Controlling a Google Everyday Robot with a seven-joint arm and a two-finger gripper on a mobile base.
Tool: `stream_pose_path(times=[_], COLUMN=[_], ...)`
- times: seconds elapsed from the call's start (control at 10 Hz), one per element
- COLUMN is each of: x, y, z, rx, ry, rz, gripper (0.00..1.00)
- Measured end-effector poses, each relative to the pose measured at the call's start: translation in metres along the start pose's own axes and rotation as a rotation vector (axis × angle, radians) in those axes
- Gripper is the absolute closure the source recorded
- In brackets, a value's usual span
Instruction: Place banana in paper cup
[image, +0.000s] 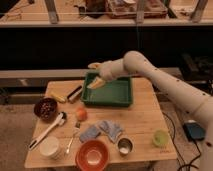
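Jaws standing apart, nothing showing between them. Gripper (93, 76) hovering over back-left corner of green tray (116, 92), arm reaching in from right side. Banana (58, 97) lying on tabletop (140, 125) near back-left corner, just beside dark elongated object (75, 93), clear of gripper. Paper cup (50, 147) sitting upright at front-left corner, white-handled spoon (46, 132) lying just beside it. Orange bowl (93, 156) sitting at front edge, steel cup (124, 146) near it. Banana and paper cup sitting well apart.
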Motion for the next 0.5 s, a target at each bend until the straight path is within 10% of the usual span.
stream_pose_path(times=[0.5], x=[-0.004], y=[-0.071], z=[0.111], rx=[-0.077], ry=[0.13], rz=[-0.031], gripper=[0.34])
